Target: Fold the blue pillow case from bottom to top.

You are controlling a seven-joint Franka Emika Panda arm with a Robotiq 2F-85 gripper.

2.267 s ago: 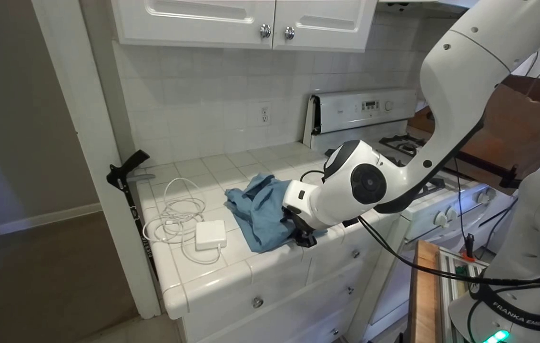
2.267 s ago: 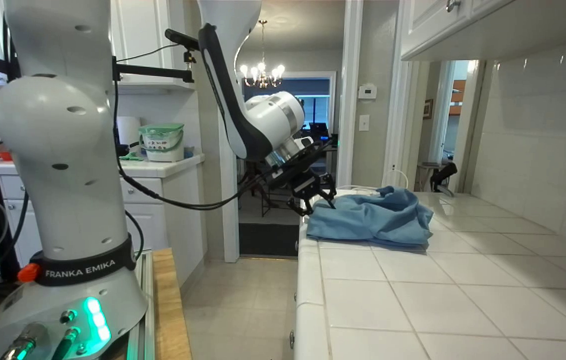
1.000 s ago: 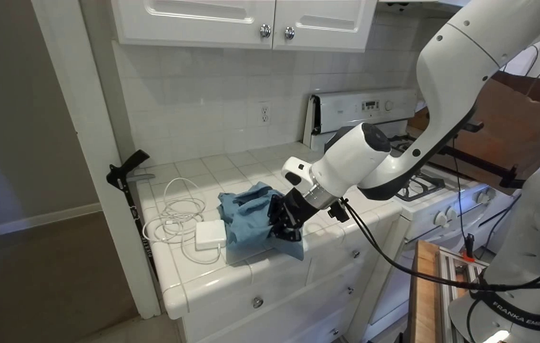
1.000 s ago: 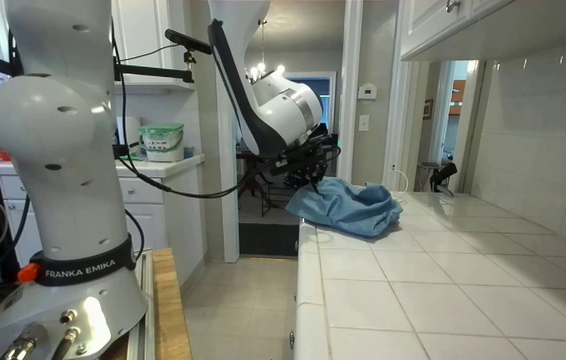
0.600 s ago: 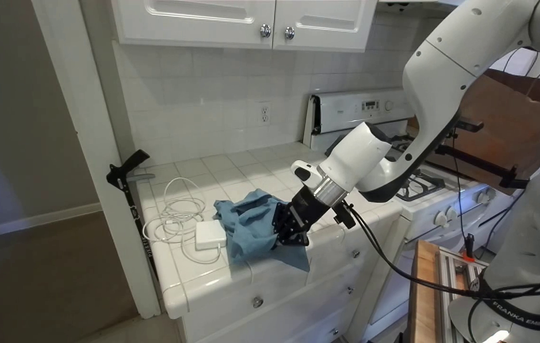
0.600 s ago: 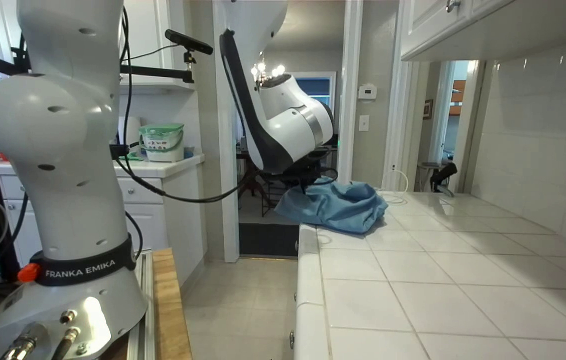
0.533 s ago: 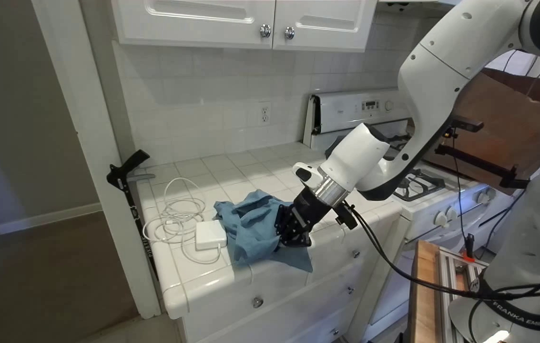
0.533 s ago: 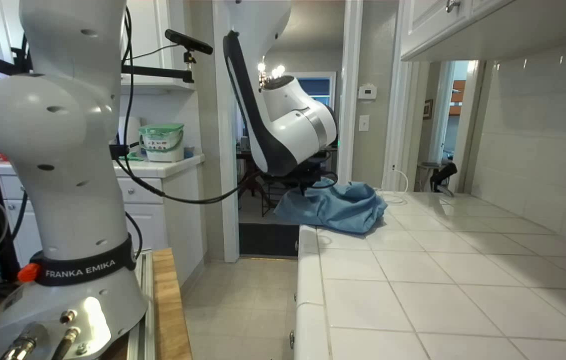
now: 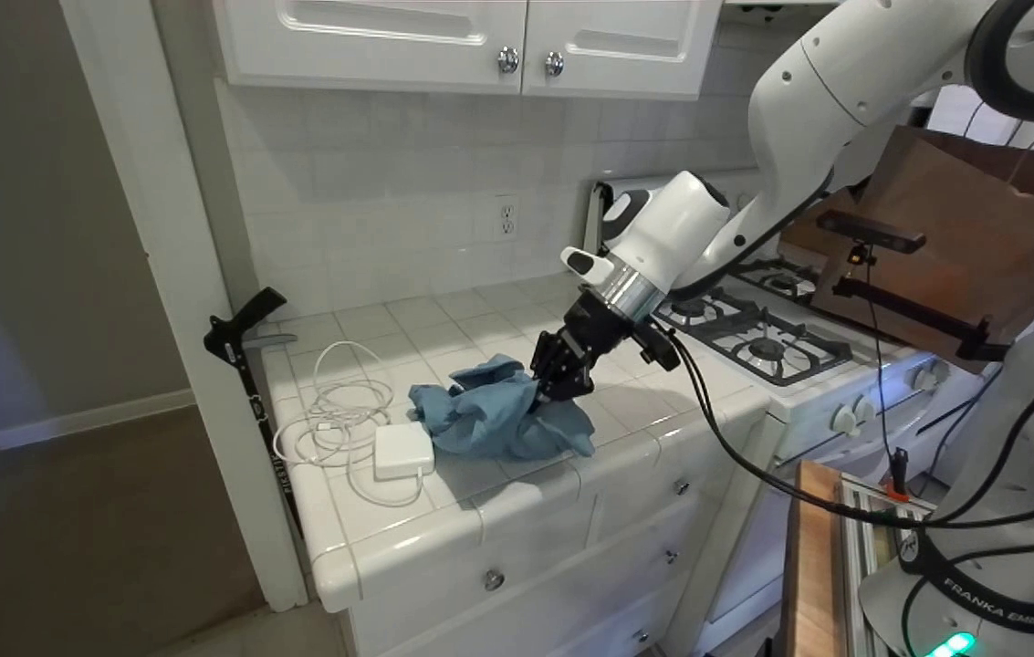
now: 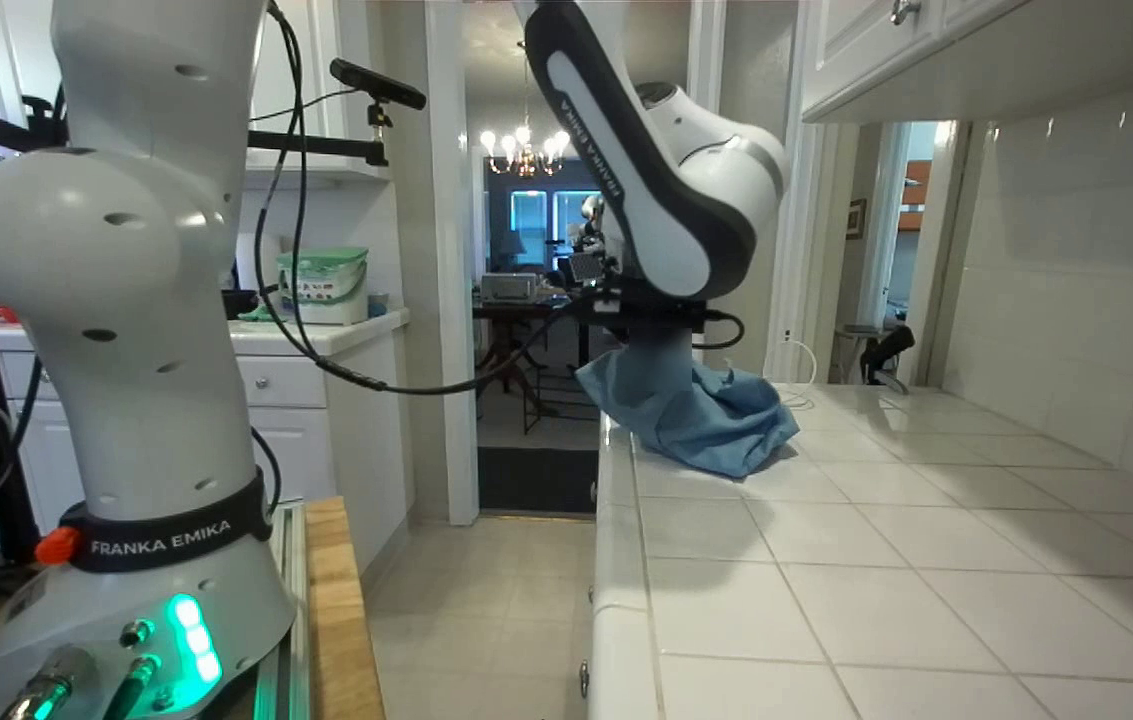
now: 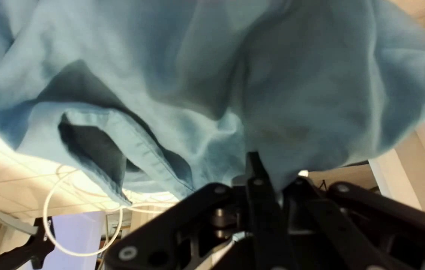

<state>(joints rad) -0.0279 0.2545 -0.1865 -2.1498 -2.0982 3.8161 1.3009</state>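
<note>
1. Currently, jaws pinch a bunch of the blue pillow case (image 9: 489, 420); wrist view gives fabric running between the fingertips (image 11: 258, 170).
2. Blue pillow case lies rumpled below the jaws on the worktop (image 9: 635, 401), rising in folds to them in both exterior views.
3. White box (image 9: 403, 449), coiled white cable (image 9: 341, 418): farther from the jaws, past the fabric, box just beside its edge.
4. Stove (image 9: 767, 349): on the jaws' opposite side, apart.

One blue pillow case (image 9: 496, 422), one gripper (image 9: 544, 393), one power adapter (image 9: 403, 449), one reacher grabber (image 9: 247, 316), one backsplash outlet (image 9: 506, 217) with two sockets (image 9: 506, 225).
</note>
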